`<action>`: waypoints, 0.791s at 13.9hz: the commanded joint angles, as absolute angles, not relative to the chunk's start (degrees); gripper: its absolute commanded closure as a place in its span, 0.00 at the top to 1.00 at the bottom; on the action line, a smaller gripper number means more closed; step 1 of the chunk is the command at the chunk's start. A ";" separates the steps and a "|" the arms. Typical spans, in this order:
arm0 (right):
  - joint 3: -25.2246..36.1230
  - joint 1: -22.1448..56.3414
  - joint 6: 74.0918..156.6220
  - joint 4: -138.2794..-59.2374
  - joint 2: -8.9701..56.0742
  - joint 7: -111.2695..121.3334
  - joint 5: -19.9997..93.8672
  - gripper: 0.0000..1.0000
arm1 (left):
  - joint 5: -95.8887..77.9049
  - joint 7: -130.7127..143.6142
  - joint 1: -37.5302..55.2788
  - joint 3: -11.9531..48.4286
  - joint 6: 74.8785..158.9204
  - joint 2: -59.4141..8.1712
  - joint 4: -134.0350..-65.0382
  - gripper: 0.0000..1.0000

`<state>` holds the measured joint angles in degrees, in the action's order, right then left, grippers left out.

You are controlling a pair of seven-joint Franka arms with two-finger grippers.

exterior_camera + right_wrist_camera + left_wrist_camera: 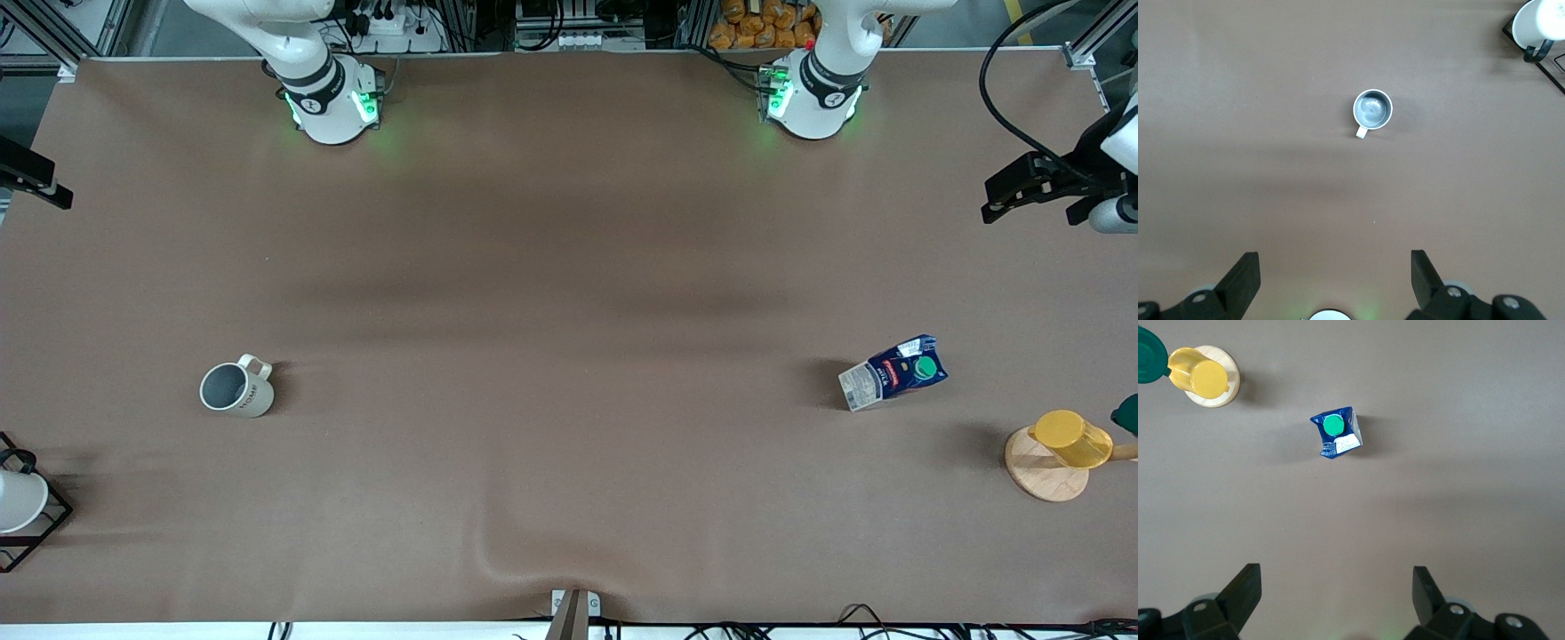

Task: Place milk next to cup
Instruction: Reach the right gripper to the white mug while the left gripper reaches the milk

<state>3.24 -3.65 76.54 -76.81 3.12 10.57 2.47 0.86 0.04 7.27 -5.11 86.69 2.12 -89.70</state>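
Upright, milk (894, 372) well apart from cup (236, 388), both claws open

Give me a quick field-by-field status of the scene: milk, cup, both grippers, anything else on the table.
milk: upright on the table toward the left arm's end, untouched
cup: upright on the table toward the right arm's end, grey inside showing, apart from the milk
left gripper: open, high over the table, milk in its view, holding nothing
right gripper: open, high over the table, cup in its view, holding nothing
yellow cup: on a round wooden stand, nearer the front camera than the milk
white cup: in a black wire frame by the table edge
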 commanded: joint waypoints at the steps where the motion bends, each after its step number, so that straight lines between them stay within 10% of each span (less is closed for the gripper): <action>1: 2.20 -3.26 76.82 -77.87 2.11 9.93 -0.25 1.00 | 0.61 -0.88 6.86 -4.92 85.17 1.23 -87.80 1.00; 11: 2.29 -2.02 84.53 -79.37 12.63 10.55 -0.35 1.00 | 1.23 0.70 7.55 -4.92 97.80 -9.83 -91.57 1.00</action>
<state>2.36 -2.01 82.05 -80.01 8.70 10.53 0.95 0.86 0.01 7.23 -5.12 94.05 -7.06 -90.71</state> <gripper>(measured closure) 0.000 0.000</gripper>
